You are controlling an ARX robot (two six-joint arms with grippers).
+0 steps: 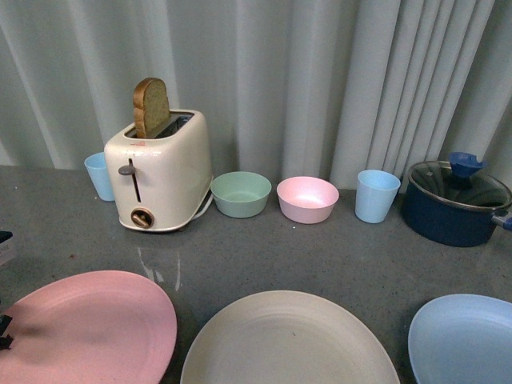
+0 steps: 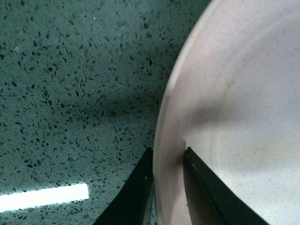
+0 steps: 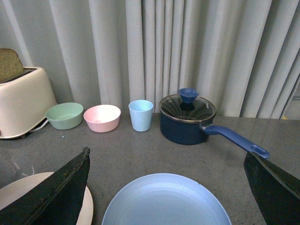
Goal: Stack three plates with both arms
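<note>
Three plates lie apart along the near edge of the desk (image 1: 320,248): the pink plate (image 1: 88,328) at 8 o'clock, the beige plate (image 1: 288,340) at 6 o'clock and the light blue plate (image 1: 468,340) at 4 o'clock. None is stacked yet.

We judge the step in hand to be lifting the pink one. We should hold the grip firm, raise the plate until its far edge clears the desk, then carry it level towards the beige plate without dragging.

The left end effector (image 2: 168,152) pinches the pink plate's rim, one of its fingers (image 2: 211,197) inside the plate and the other outside. The right end effector (image 3: 166,154) is spread wide and holds nothing; the light blue plate lies ahead of it, centred between its fingers.
</note>
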